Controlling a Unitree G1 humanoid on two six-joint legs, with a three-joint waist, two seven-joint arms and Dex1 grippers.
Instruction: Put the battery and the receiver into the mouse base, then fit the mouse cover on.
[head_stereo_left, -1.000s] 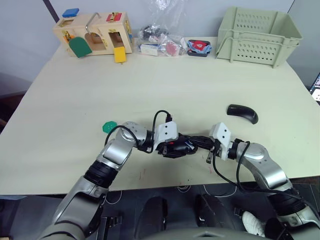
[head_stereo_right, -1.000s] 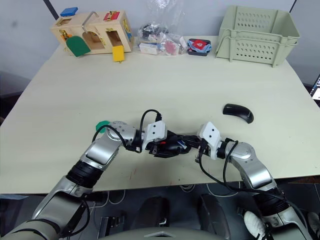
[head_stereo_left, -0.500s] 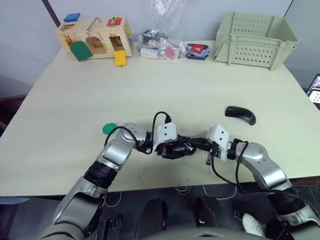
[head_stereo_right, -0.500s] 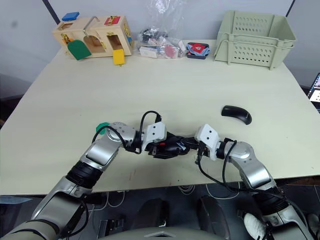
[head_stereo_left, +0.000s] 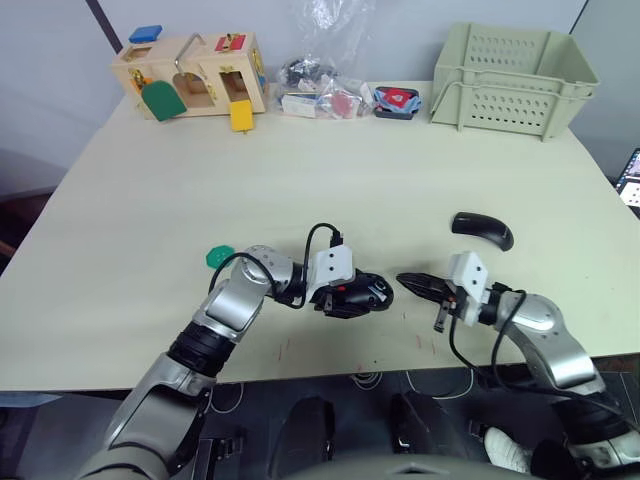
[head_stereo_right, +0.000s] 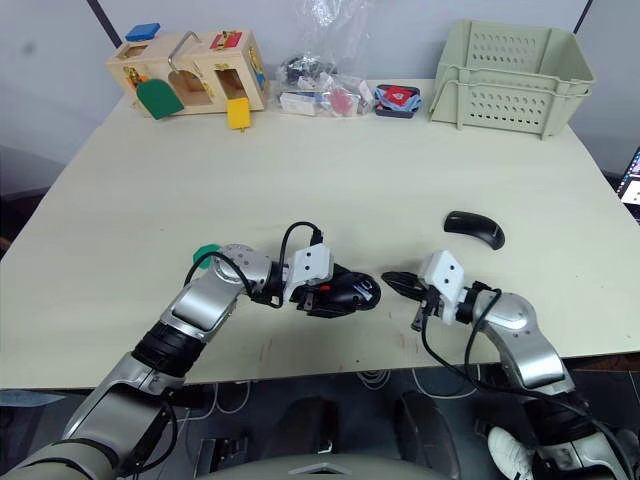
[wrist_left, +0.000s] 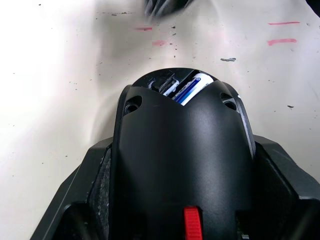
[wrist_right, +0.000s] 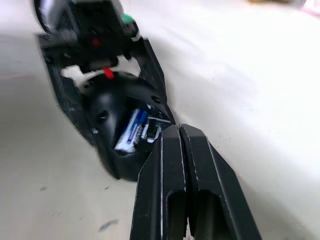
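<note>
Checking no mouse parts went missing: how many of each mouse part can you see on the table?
mouse base: 1
battery, seated in the base: 1
mouse cover: 1
Total: 3

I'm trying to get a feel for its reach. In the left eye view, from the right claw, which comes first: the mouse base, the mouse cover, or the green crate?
1. The mouse base, just to the left of the right claw, held in the left claw.
2. The mouse cover, farther back and to the right.
3. The green crate, at the table's far right corner.
</note>
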